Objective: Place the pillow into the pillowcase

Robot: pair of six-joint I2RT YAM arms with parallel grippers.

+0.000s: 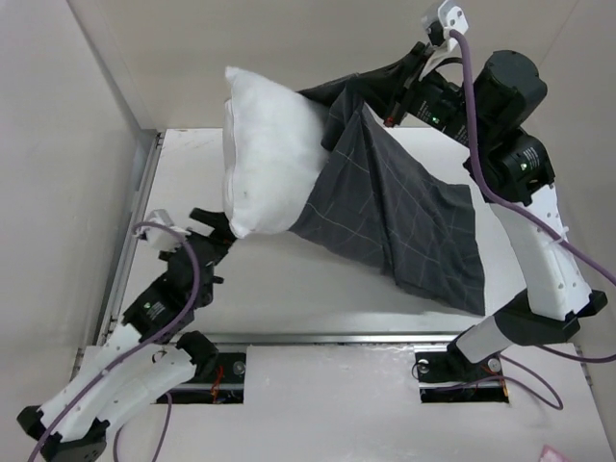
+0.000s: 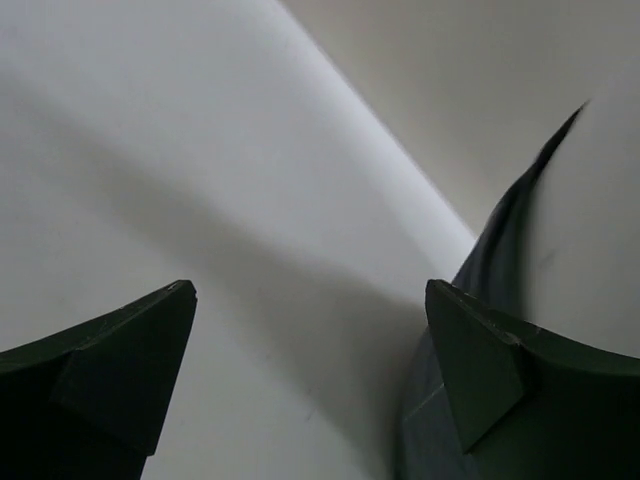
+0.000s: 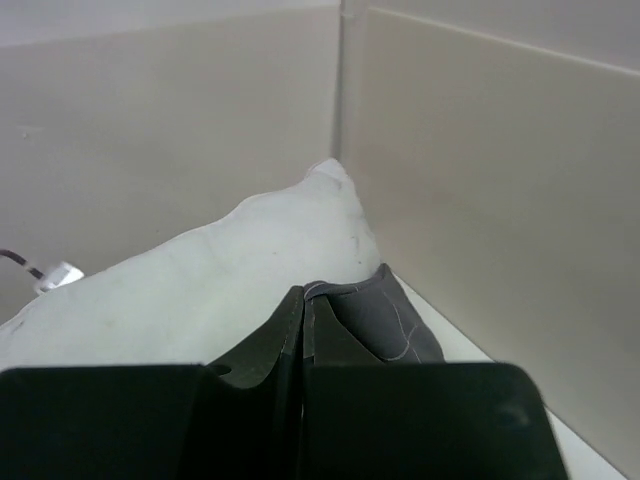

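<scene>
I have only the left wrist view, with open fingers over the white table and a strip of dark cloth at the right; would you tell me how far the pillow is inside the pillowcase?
Observer: In the top view, a large part of the pillow shows bare outside the pillowcase, which covers only the end toward the right arm.
Operator: Thank you. Is the right gripper holding anything?
Observer: Yes, the right gripper is shut on an edge of the pillowcase, holding it raised above the table.
</scene>
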